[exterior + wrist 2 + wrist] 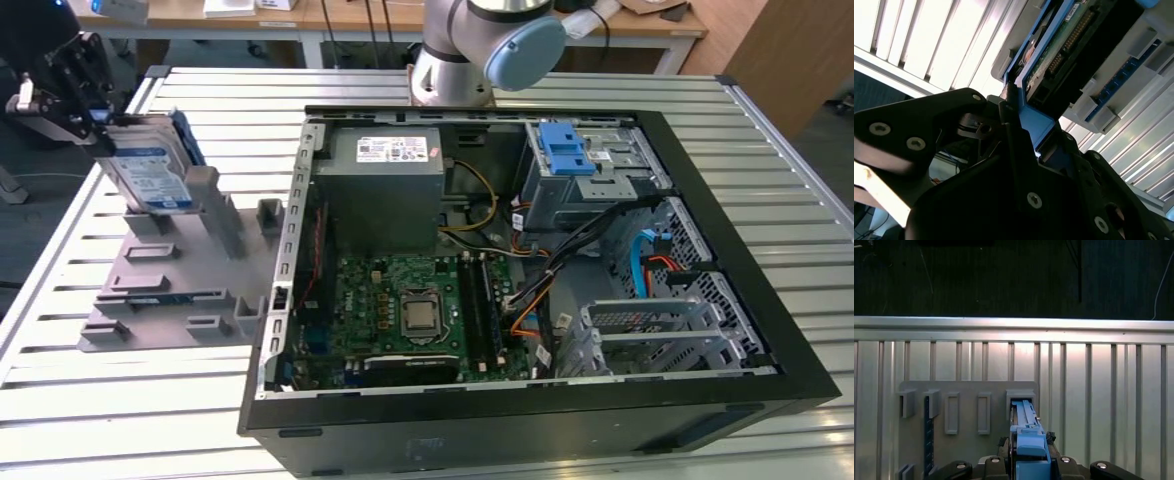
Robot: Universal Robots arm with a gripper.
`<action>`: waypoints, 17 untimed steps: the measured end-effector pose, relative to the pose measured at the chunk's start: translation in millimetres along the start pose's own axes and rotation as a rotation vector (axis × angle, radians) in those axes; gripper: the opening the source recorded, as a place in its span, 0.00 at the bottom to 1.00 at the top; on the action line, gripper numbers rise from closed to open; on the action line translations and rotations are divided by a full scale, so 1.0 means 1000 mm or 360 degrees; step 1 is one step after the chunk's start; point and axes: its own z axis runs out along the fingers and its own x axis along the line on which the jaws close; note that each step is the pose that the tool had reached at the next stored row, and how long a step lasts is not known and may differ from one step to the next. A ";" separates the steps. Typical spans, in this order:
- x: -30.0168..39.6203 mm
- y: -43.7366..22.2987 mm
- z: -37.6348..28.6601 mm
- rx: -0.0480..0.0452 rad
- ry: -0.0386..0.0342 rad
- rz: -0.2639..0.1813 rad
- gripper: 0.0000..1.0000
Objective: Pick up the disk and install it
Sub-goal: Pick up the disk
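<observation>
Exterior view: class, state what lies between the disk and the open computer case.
In the exterior view, upright posts of the grey rack stand between the disk and the case, with a strip of slatted table beneath.

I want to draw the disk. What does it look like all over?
The disk is a flat silver box with a blue-and-white label and a blue plastic bracket round its edges. Its back carries a green circuit board. It stands on edge in a slot of the grey holder. The gripper has its jaws shut on the bracket's upper end.
</observation>
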 end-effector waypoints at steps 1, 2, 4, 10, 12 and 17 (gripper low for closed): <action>0.0000 0.0000 -0.0009 0.0000 0.0000 0.0000 0.36; 0.0000 0.0000 -0.0017 0.0000 0.0000 0.0000 0.36; -0.0001 0.0000 -0.0023 0.0000 0.0000 0.0000 0.36; -0.0001 0.0000 -0.0043 0.0000 0.0001 0.0000 0.36; -0.0001 0.0000 -0.0047 0.0000 0.0000 0.0000 0.36; -0.0001 0.0000 -0.0064 0.0000 0.0000 0.0000 0.36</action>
